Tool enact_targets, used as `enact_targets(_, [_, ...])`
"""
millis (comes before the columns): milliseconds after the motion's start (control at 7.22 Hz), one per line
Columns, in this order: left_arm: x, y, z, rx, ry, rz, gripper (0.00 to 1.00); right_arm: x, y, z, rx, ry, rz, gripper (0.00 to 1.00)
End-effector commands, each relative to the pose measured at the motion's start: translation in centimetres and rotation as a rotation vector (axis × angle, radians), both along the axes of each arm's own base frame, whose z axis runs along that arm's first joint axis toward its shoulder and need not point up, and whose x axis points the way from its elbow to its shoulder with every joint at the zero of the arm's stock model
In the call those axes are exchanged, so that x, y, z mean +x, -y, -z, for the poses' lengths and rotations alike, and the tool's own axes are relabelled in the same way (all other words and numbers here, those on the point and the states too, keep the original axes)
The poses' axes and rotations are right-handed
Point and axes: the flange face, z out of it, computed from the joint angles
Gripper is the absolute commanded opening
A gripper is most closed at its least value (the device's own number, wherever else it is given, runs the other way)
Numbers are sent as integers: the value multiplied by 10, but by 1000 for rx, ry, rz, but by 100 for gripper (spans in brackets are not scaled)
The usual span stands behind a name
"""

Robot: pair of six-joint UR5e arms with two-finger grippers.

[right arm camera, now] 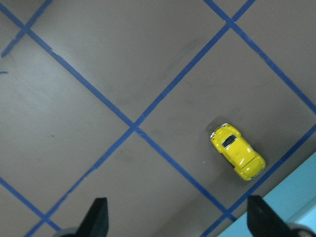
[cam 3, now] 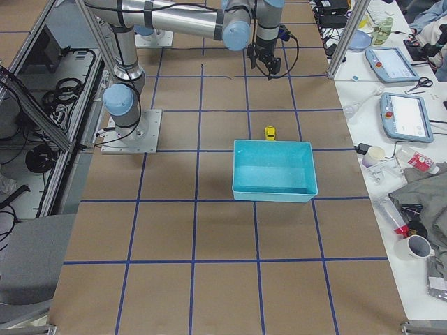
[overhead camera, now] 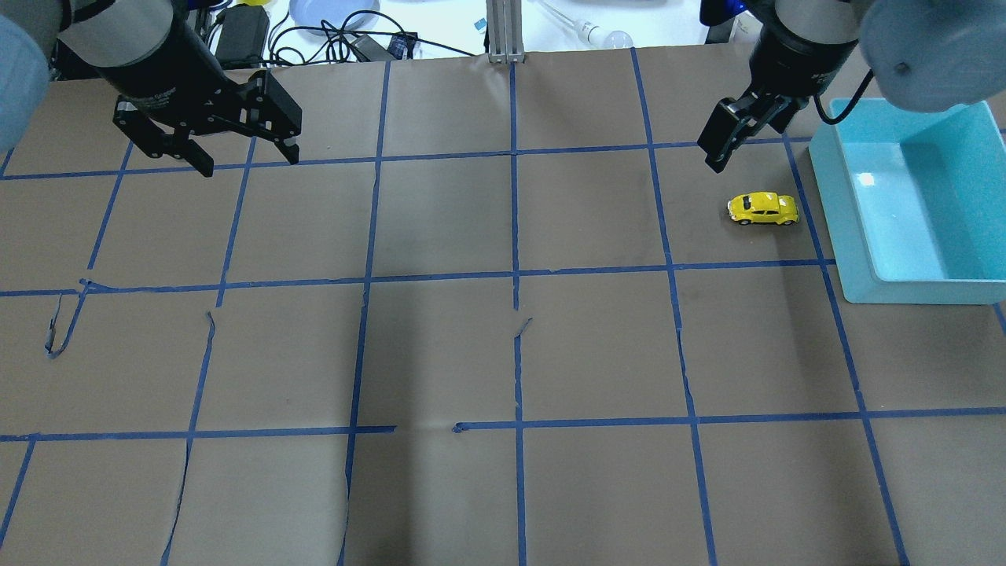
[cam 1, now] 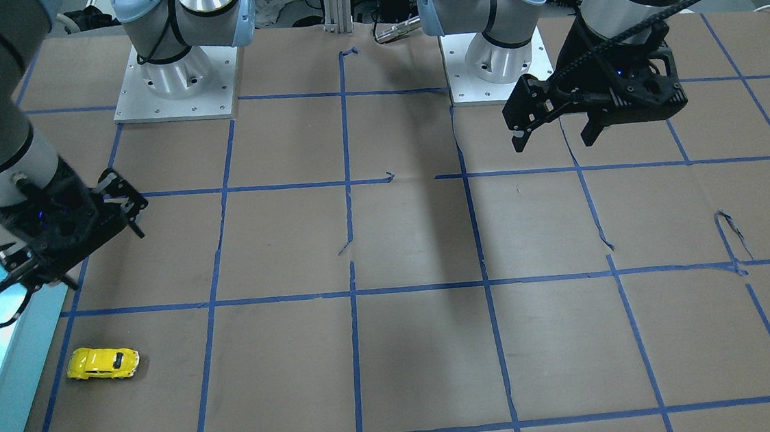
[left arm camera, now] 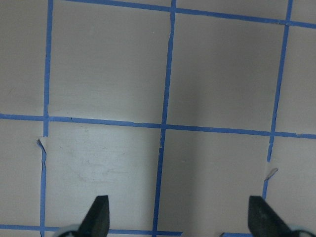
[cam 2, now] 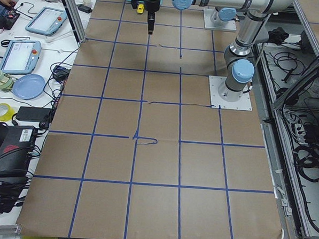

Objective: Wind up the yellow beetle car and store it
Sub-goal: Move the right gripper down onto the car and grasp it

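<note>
Overhead: the yellow beetle car (overhead camera: 763,209) stands on its wheels on the bench (overhead camera: 511,354), just beside the long wall of the teal bin (overhead camera: 833,228) and not touching it. It sits lengthwise across the view, inside one square of the blue tape grid (overhead camera: 515,236). I take that spot as deliberate, since it makes the final drop into the bin short. The right tool (overhead camera: 714,161) hangs near the car, off to its far side. The left tool (overhead camera: 249,161) is well apart, at the other end.

Front-facing: the car is alone on the paper and nothing grips it. The right tool is raised, partly over the bin's corner.

Right side view: the bin looks empty, with the car at its far rim.

Left wrist: both fingertips sit at the frame's bottom corners, spread wide, with only bare paper and tape between them. I judge this arm parked clear of the work.

Right wrist: the fingertips are again spread wide and hold nothing. The car lies toward the right of the frame, angled to the line between the fingers, with the bin's edge at the corner.

Judgement: no winding has begun. I would need to shift toward the bin, turn the wrist to straddle the car's sides, and then descend. The body is small and rounded, so an off-centre pinch could squirt it away.
</note>
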Motion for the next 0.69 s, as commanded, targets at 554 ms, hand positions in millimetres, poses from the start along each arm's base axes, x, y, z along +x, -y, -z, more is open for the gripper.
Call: enact_targets(554, [5, -6, 8, 9, 53, -9, 100, -56, 81, 137, -25, -49, -667, 100])
